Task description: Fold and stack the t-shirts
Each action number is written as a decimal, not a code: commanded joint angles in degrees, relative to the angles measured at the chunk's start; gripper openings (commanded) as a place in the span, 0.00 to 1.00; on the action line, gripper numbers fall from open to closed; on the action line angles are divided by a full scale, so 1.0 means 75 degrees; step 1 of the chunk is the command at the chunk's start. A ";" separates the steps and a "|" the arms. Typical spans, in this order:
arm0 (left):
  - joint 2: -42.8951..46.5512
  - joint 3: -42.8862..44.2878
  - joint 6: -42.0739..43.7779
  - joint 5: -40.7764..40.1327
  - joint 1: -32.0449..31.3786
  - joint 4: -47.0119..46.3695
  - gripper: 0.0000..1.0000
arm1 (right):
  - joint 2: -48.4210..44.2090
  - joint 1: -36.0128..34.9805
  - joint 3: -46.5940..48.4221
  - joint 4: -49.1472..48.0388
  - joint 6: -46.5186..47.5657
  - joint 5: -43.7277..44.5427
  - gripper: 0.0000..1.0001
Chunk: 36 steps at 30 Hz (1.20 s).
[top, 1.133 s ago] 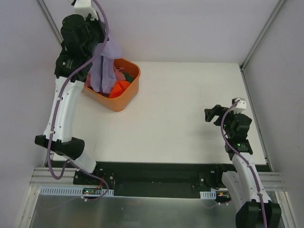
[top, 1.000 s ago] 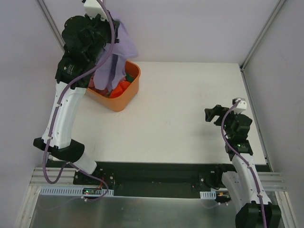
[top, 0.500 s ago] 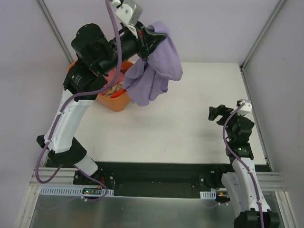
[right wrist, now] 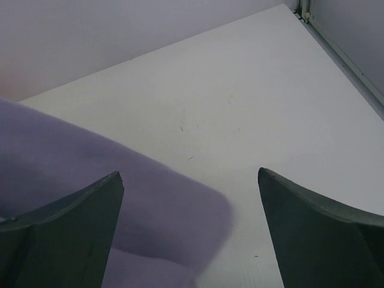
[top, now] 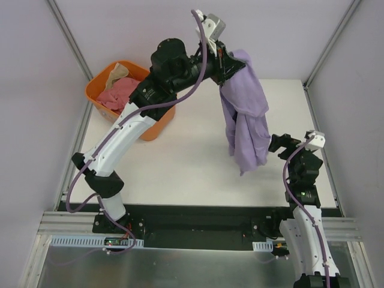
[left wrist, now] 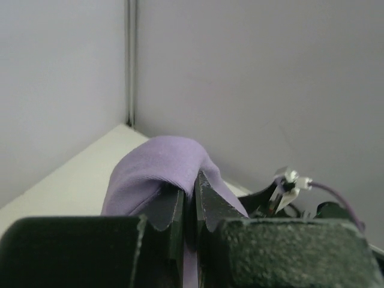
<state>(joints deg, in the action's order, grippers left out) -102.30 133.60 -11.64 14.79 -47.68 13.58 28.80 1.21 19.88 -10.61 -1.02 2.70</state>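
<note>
Right of the orange tub (top: 95, 91), our raised left end effector (top: 227, 63) clamps the lavender t-shirt (top: 247, 117); our right end effector (top: 281, 143) gapes. A pink t-shirt (top: 118, 96) and a beige t-shirt (top: 116, 73) fill the tub.

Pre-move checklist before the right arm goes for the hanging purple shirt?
1. Left gripper grip on the purple shirt: ok, shut on a fold of cloth.
2. Right gripper ready: ok, jaws wide apart, nothing held.
3. Shirt clear of the tub: ok, it hangs over the right half of the table, apart from the tub.
4. Shirt's lower end off the table: cannot tell from above.
5. Shirt spread for folding: not ok, it hangs bunched in long folds.
6. Free edge lined up between the right fingers: cannot tell, the cloth is blurred in the right wrist view.
</note>
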 commanded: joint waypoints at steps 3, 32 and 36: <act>0.2468 -0.4583 -0.0100 -0.1760 0.0356 -0.0908 0.00 | -0.0102 0.0002 0.0068 -0.0073 0.0030 0.0472 0.96; 0.5179 -1.3078 -0.3426 -0.3304 0.0721 -0.0159 0.99 | 0.1316 0.0002 0.0479 0.3207 -0.1868 -0.1202 0.96; 0.5180 -1.3594 -0.4153 -0.3718 0.1106 -0.0170 0.99 | 0.1539 0.0002 0.0245 0.3267 -0.2009 -0.1624 0.96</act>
<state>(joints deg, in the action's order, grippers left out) -64.90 34.17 -35.07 -7.99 -42.24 11.90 39.29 1.21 23.20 11.97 -12.95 -5.39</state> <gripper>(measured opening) 0.990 0.963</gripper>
